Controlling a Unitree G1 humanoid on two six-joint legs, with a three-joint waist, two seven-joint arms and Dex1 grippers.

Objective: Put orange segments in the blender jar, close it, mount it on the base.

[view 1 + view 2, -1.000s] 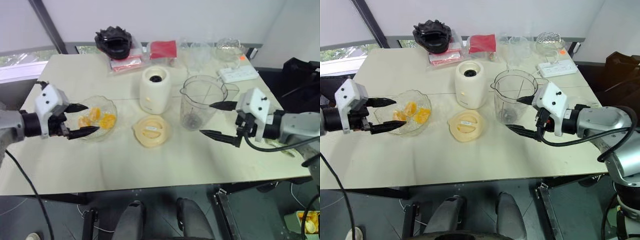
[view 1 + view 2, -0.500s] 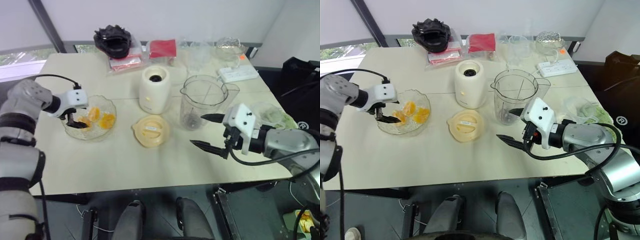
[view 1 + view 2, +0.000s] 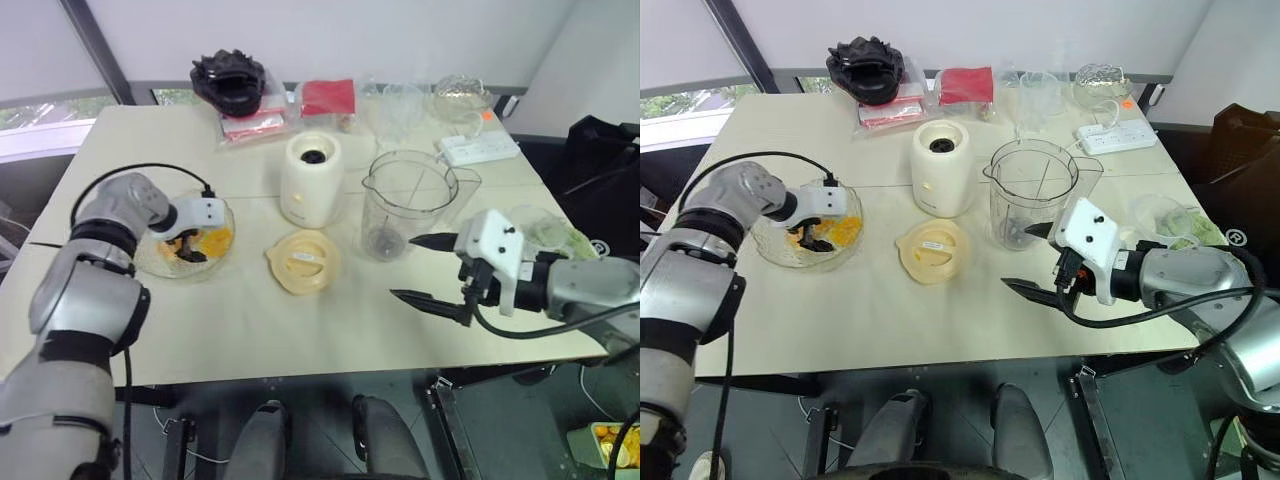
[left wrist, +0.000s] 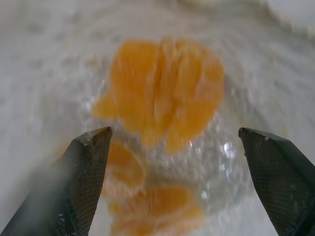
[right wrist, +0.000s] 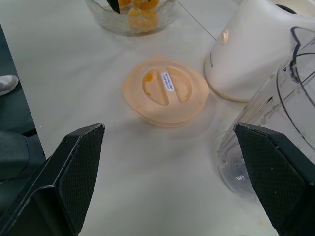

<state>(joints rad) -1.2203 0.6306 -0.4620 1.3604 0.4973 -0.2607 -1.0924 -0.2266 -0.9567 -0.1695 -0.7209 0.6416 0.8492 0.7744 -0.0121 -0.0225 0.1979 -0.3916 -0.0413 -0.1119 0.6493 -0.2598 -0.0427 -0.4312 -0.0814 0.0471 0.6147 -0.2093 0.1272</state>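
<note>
Your left gripper (image 3: 816,236) sits inside the glass dish (image 3: 770,245) at mid-left of the frame, jaws spread wide over the orange segments (image 4: 162,98) — nothing pinched yet. Segments lie clustered in the dish bottom, between the two fingers (image 4: 86,172) in the wrist view.

Your right gripper (image 3: 425,270) hovers over the table (image 3: 300,340) at centre-right, jaws wide apart, holding nothing. The jar (image 3: 405,205) stands upright just above it in frame, empty. The base (image 3: 311,180) stands left of the jar, close beside it. The cream lid (image 3: 302,262) lies flat below the base, between dish and jar.
</note>
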